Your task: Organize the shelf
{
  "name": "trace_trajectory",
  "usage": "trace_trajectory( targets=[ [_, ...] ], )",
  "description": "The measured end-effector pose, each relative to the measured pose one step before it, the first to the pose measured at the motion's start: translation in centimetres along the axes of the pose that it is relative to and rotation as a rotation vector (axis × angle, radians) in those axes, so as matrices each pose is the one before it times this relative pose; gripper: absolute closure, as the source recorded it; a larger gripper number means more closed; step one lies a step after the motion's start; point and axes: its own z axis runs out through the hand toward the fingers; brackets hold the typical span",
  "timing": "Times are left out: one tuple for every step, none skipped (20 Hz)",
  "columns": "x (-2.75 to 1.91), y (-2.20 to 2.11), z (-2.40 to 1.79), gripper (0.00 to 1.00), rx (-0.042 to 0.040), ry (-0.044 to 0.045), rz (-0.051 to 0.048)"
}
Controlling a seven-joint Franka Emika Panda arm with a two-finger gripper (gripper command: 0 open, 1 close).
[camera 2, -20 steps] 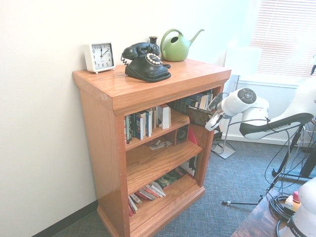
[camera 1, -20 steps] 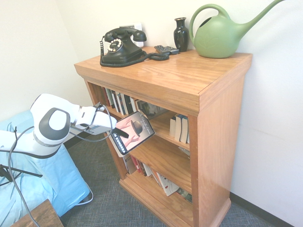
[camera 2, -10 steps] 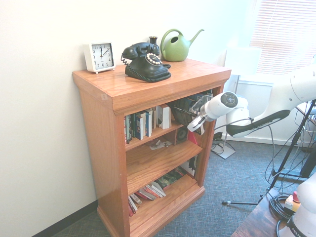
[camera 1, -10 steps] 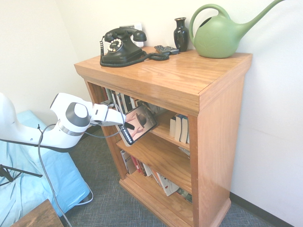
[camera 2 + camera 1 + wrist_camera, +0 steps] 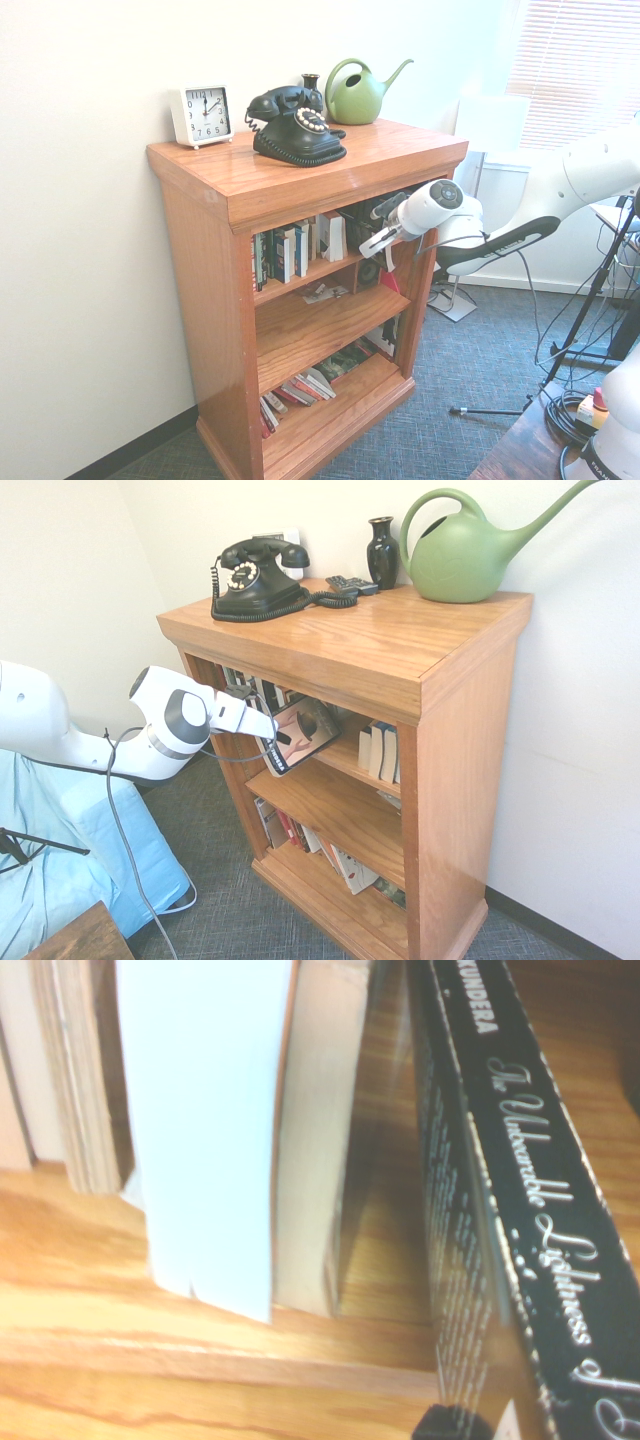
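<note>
Standing bookcase point(image 5: 465, 750): honey-coloured oak with visible grain, a thick overhanging top, solid side panels and three open tiers; it is upright on the dark carpet point(image 5: 215, 880) beside a pale wall.
Top: a black rotary telephone point(image 5: 258, 585), a remote point(image 5: 350, 584), a dark vase point(image 5: 382, 553), a green watering can point(image 5: 462, 560) and a white square clock point(image 5: 207, 115).
Upper tier: books at both ends, with a group of pale-edged books point(image 5: 380, 751) near the side panel; the wrist view shows some upright, page edges outward.
Lowest tier: a row of books point(image 5: 340, 865), several leaning over.
Held book point(image 5: 302, 732): black-edged, hands and a dark hat on its cover; the spine reads "Kundera" and "The Unbearable Lightness of", the rest cut off. It tilts at the upper tier's opening, apart from the pale books beside it in the wrist view.
Claw point(image 5: 280, 737): closed on the book, gripping it near one edge.
Change from a second ago: the book was farther out in front of the bookcase and has moved in toward the upper tier; the arm point(image 5: 165, 730) has followed it closer. The objects on top have stayed put.
</note>
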Motion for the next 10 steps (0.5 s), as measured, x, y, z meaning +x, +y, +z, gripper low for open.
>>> trace_trajectory(
  targets=[
    [0.121,-0.035,-0.004,1.00,0.00628,-0.00439,0.00895],
    [0.146,-0.028,-0.026,1.00,0.00443,-0.00320,0.00610],
    [0.228,-0.047,-0.054,1.00,0.00506,-0.00331,0.00418],
    [0.234,-0.050,-0.059,1.00,0.00448,-0.00288,0.00297],
    [0.256,-0.062,-0.066,1.00,0.00398,-0.00238,0.00173],
    [0.230,-0.057,-0.062,1.00,0.00363,-0.00223,0.00108],
    [0.228,-0.042,-0.053,1.00,0.00202,-0.00187,0.00036],
    [0.230,-0.032,-0.042,1.00,0.00171,-0.00166,-0.00046],
    [0.216,-0.008,-0.035,1.00,0.00123,-0.00024,-0.00119],
    [0.208,0.011,-0.033,1.00,0.00073,0.00136,-0.00132]
  ],
)
